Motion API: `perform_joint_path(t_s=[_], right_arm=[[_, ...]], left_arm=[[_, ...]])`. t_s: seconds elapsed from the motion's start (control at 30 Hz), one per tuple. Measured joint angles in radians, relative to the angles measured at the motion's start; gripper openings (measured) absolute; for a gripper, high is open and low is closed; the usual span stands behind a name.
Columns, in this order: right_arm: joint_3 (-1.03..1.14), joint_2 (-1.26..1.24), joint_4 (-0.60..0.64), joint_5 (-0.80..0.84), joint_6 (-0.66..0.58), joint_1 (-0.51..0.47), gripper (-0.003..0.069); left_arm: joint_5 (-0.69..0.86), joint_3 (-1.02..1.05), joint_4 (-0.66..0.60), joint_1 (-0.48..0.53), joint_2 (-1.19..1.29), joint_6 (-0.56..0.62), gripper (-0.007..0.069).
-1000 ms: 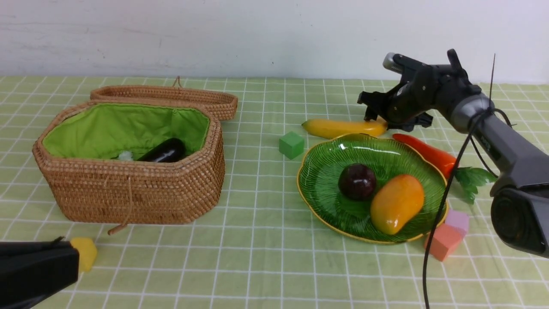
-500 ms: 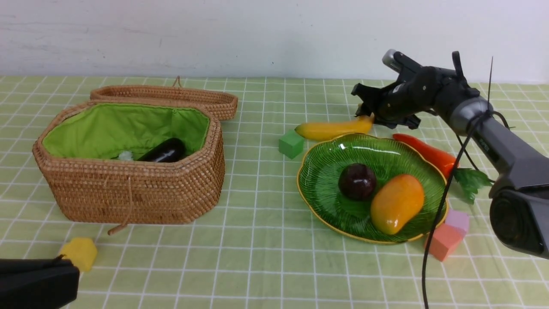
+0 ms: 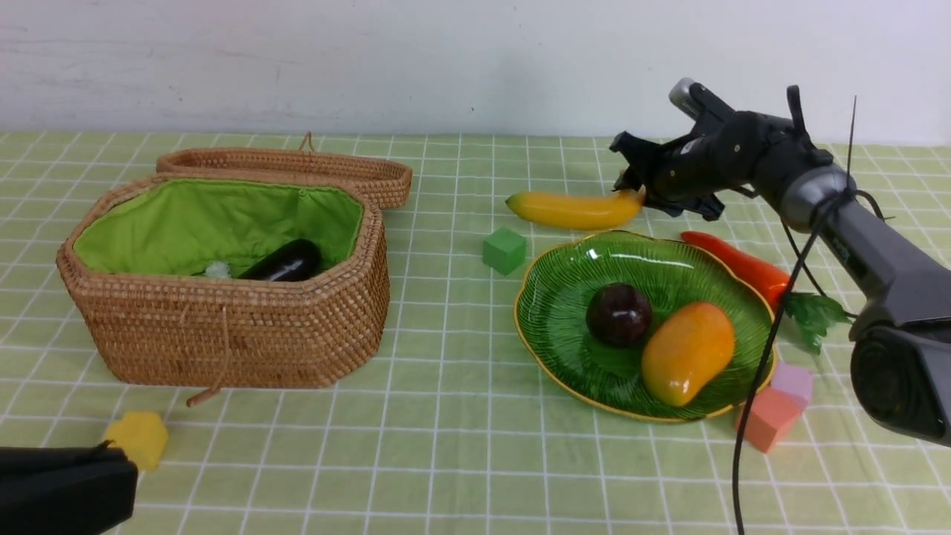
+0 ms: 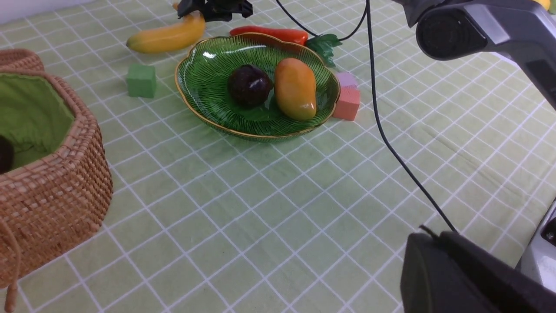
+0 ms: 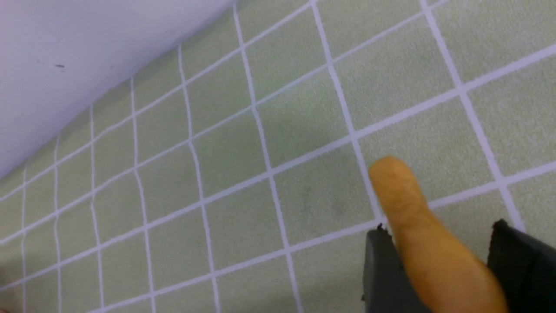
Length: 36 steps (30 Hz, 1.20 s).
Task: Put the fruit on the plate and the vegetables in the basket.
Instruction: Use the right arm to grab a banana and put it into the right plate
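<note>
At seven o'clock on the surface, the left fingers were pressed together. The brown woven rattan basket held the dark purple eggplant. At twelve o'clock of the green leaf-shaped glass plate, the right fingers clamped one end of the long yellow toy banana. The round maroon fruit and orange-yellow mango lay on the plate, the orange-red carrot at its two o'clock.

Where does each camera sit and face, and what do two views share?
Front view: between the arms, facing forward at basket and plate; right arm shows.
Left wrist view: on the left arm, facing the plate; left fingers show.
Right wrist view: on the right arm, facing tablecloth and wall; right fingers clamp banana.
Shared: front and left wrist both show the plate.
</note>
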Motion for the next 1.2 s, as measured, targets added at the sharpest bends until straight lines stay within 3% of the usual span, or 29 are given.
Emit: perform_joint_path(t_s=[0.67, 1.2], right_arm=[[-0.007, -0.155, 0.021, 0.167, -0.167, 0.0, 0.0305], [-0.01, -0.331, 0.022, 0.536, -0.35, 0.0, 0.0305]], left_arm=[[-0.086, 0.0, 0.006, 0.0, 0.0, 0.001, -0.0001], [-0.248, 0.0, 0.037, 0.0, 0.0, 0.002, 0.0001]])
